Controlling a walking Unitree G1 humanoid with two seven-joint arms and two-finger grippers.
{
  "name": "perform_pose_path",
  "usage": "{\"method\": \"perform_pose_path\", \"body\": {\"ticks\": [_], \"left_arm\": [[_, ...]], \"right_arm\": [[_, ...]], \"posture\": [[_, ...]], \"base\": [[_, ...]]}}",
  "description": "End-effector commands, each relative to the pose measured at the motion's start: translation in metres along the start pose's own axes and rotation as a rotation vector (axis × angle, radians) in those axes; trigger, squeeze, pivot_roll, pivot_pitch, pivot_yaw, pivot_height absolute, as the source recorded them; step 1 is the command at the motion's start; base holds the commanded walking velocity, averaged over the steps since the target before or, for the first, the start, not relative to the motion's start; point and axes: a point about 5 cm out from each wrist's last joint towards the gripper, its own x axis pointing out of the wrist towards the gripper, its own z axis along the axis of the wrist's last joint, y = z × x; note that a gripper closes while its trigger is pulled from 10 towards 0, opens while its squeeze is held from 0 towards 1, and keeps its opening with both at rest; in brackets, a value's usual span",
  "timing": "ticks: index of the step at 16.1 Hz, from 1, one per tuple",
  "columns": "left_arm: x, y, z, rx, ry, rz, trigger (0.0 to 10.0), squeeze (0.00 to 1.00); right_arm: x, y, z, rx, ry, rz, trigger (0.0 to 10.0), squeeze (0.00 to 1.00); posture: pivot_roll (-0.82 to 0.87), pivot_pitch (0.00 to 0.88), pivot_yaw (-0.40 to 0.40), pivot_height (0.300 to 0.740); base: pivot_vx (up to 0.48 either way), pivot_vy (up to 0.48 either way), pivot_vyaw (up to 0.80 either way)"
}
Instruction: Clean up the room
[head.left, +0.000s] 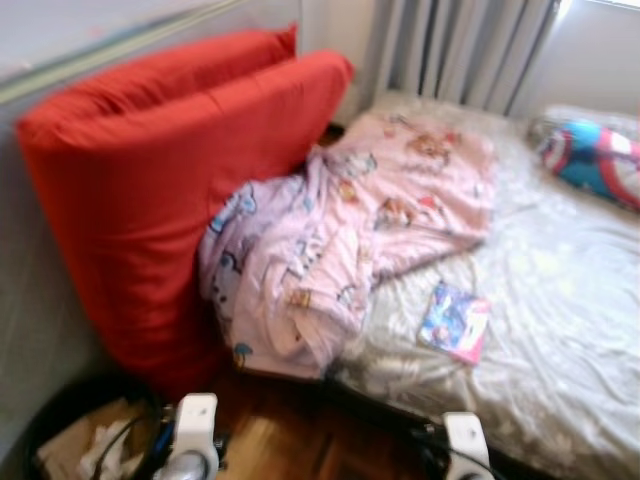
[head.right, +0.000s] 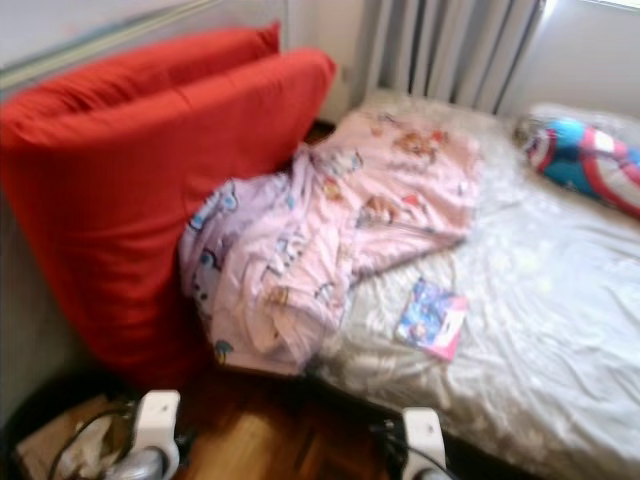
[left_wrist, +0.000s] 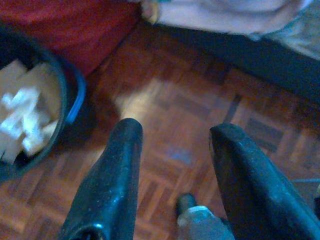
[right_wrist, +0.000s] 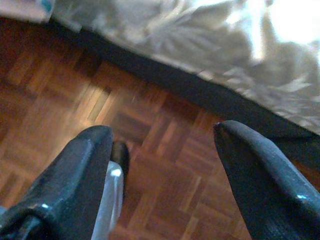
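A crumpled pink cartoon-print blanket (head.left: 340, 240) lies on the bed (head.left: 560, 330) and spills over its near corner. A small pink and blue book (head.left: 455, 322) rests flat on the grey sheet to the right of it. A blue, red and white shield-print pillow (head.left: 598, 160) sits at the bed's far right. My left gripper (left_wrist: 175, 140) hangs open over the parquet floor with nothing between its fingers. My right gripper (right_wrist: 165, 140) is also open and empty, above the floor beside the bed's dark base.
Two big red cushions (head.left: 170, 170) lean against the wall on the left. A dark bin (left_wrist: 45, 110) holding white paper and cardboard stands on the floor at the lower left. Grey curtains (head.left: 460, 50) hang behind the bed. Wooden parquet (left_wrist: 200, 100) runs between bin and bed.
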Motion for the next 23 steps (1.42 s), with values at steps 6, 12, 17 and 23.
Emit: {"method": "perform_pose_path", "body": {"ticks": [6,12,17,23], "left_arm": [[-0.0026,0.0043,-0.0108,-0.007,0.035,0.017,10.0,0.0],[-0.0025,0.0039,-0.0103,0.006,0.033,0.014,10.0,0.0],[-0.0024,0.0037,-0.0102,0.006,0.034,0.013,10.0,0.0],[-0.0028,0.004,-0.0115,0.005,0.037,0.013,10.0,0.0]], "right_arm": [[0.0005,0.0024,0.0013,0.008,-0.007,0.012,10.0,0.0],[0.0005,0.003,0.0029,0.017,-0.025,0.011,10.0,0.0],[0.0007,0.0033,0.0033,0.012,-0.023,0.012,10.0,0.0],[0.0007,0.0027,0.0027,0.007,-0.017,0.009,10.0,0.0]], "posture": [[-0.1,0.067,-0.057,0.74],[-0.1,0.067,-0.055,0.74],[-0.1,0.068,-0.054,0.74],[-0.1,0.07,-0.056,0.74]], "base": [[0.0,0.0,-0.71],[0.0,-0.135,-0.12],[0.0,-0.262,0.0],[0.0,-0.326,0.0]]}}
